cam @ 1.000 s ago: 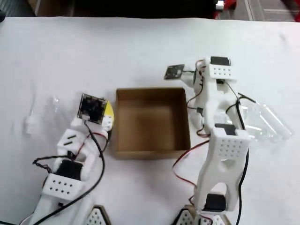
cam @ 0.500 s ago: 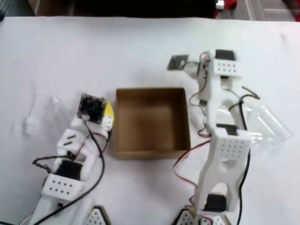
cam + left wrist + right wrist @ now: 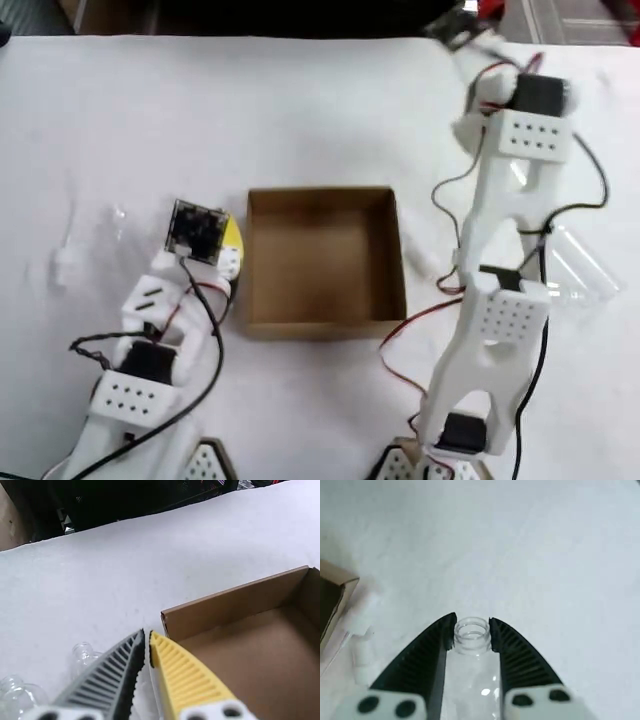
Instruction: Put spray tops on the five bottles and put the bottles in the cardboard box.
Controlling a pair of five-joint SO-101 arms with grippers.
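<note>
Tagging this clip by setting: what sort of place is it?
Likely a robotics lab bench: two small robot arms at a white-covered table, working with a cardboard box and a clear bottle.

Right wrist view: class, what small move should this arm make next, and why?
Probably bring the bottle toward the white spray top lying beside the cardboard box. The right pincer is shut on the bottle, whose neck is open and uncapped, so it likely needs its top before boxing.
</note>
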